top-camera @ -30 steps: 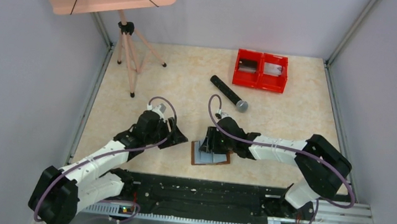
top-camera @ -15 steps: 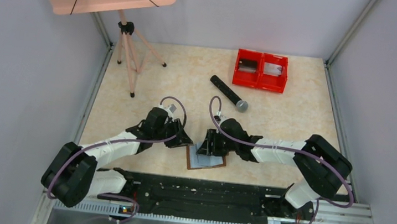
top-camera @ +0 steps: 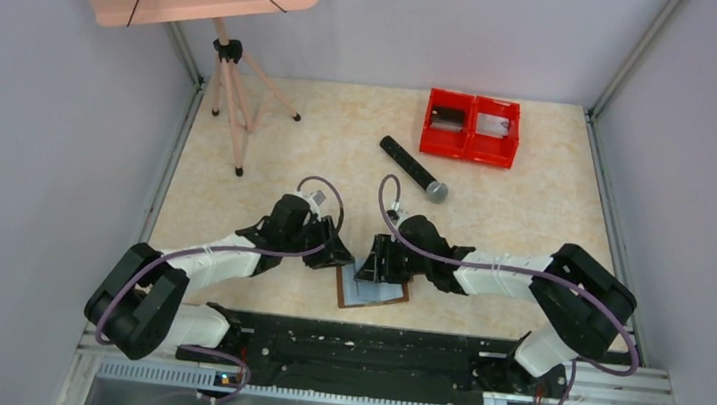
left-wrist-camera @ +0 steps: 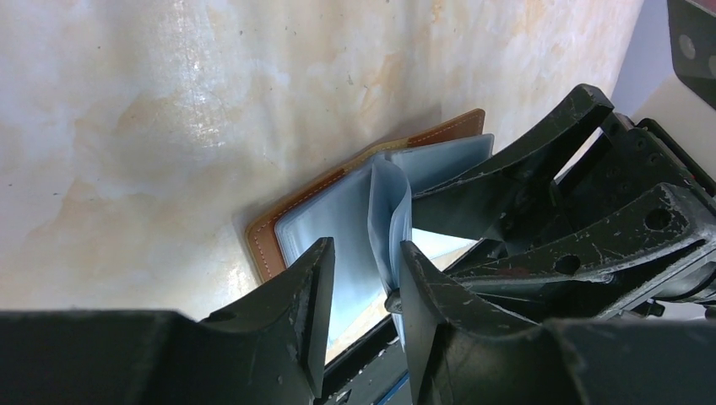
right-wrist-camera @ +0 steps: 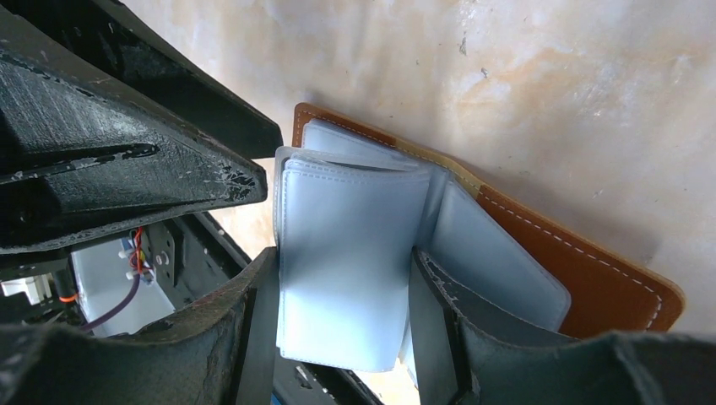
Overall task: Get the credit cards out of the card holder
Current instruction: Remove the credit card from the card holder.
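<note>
Left arm swung in since last frame: left pincer (left-wrist-camera: 365,253) now at holder (top-camera: 377,295), straddling one raised sleeve (left-wrist-camera: 390,202). Pinching or not, can't tell. Right pincer (right-wrist-camera: 344,261) clenched on sleeve stack (right-wrist-camera: 355,202), probably keeping holder open and steady on counter (top-camera: 535,211), front edge, between arms.

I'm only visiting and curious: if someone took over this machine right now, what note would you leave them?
Left gripper: straddles one raised grey-blue sleeve; grip unclear.
Right gripper: shut on a stack of sleeves.
Card holder: lying open on the table, between both arms.
Done: holder opened, sleeves fanned.
Left: no card is out yet; pull them all.
</note>
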`<state>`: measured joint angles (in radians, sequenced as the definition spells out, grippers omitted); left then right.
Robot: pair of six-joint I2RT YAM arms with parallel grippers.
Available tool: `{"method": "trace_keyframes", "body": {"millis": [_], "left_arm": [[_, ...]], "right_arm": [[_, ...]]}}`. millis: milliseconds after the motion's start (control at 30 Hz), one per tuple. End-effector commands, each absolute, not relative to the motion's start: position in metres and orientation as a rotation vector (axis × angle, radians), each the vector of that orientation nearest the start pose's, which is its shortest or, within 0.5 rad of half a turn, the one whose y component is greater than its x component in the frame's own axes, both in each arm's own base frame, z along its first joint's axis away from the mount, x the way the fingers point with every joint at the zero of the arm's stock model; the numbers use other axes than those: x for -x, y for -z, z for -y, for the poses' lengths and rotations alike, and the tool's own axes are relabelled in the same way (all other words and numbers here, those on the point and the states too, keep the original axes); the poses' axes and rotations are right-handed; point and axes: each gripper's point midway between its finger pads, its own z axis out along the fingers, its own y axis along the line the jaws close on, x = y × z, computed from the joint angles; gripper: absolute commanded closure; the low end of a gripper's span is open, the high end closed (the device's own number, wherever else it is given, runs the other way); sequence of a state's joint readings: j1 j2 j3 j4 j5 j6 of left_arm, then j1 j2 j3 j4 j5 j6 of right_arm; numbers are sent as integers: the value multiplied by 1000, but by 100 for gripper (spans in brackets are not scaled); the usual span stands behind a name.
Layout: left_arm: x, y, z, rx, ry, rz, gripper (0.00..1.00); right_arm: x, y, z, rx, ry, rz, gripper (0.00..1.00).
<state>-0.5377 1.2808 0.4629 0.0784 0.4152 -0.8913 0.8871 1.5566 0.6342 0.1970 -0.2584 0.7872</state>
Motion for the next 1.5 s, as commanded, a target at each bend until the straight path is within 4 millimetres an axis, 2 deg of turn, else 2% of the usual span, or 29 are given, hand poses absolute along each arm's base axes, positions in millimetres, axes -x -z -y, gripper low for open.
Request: {"method": "trace_keyframes", "body": {"millis": [0,267,533,700,900,967,1267,1467], "left_arm": [[-220,-78,254,171,1202,-2463,62],[-219,-73,258,192,1219,-2484,71],[-218,-70,261,204,1237,-2492,72],[-215,-70,266,223,1297,-2487,77],[-213,-73,270,228,1345,-2483,91],[-213,-74,271,228,1353,-2479,100],[-211,-78,273,207,1376,-2466,100],[-210,-78,274,198,1380,-2469,100]], "right_arm": [[-181,-57,-337,274,-1121,-2468,57],[-184,-61,-334,264,-1106,-2457,56],[-183,-59,-334,265,-1108,-2458,56],[-182,-59,-333,263,-1109,-2458,56],[-181,-59,-331,257,-1107,-2458,54],[-182,-62,-330,252,-1098,-2456,51],[-189,-76,-325,225,-1039,-2446,43],[-191,-76,-324,218,-1018,-2453,37]]}}
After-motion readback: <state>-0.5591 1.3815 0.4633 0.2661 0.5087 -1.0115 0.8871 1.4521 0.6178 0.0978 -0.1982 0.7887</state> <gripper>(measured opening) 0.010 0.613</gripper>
